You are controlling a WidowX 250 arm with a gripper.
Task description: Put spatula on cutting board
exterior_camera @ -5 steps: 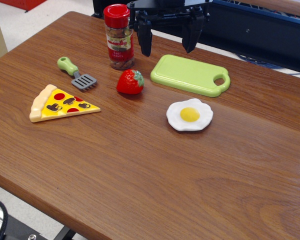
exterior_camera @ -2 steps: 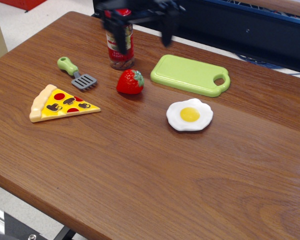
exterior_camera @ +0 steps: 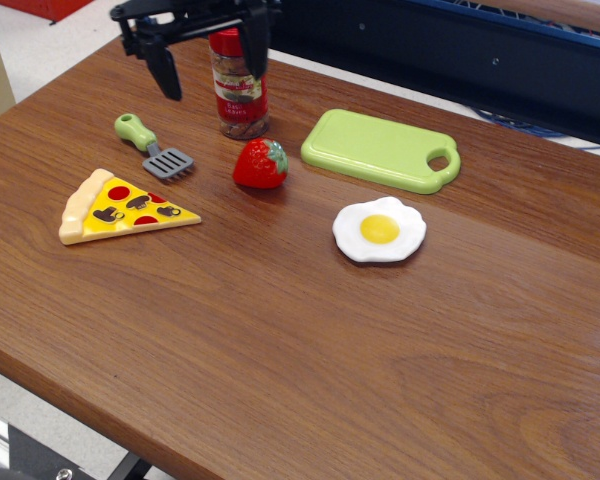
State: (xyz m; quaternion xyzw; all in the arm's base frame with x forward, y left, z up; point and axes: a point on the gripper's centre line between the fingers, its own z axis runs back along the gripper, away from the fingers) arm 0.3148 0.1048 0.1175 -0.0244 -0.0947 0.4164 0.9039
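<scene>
Claw (exterior_camera: 210,62), spread wide and empty, has swung left from above cutting board (exterior_camera: 380,150), now seemingly approaching untouched spatula (exterior_camera: 152,147).

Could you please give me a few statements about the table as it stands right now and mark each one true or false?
1. The spatula lies on the table, not on the cutting board. True.
2. The pincer is shut on the spatula. False: it is open and empty, above the table near the spice jar.
3. The strawberry sits between the spatula and the cutting board. True.
4. The fried egg rests on the cutting board. False: it lies on the table, in front of the board.
5. The pizza slice lies beyond the spice jar. False: it is nearer the camera, in front of the spatula.
</scene>
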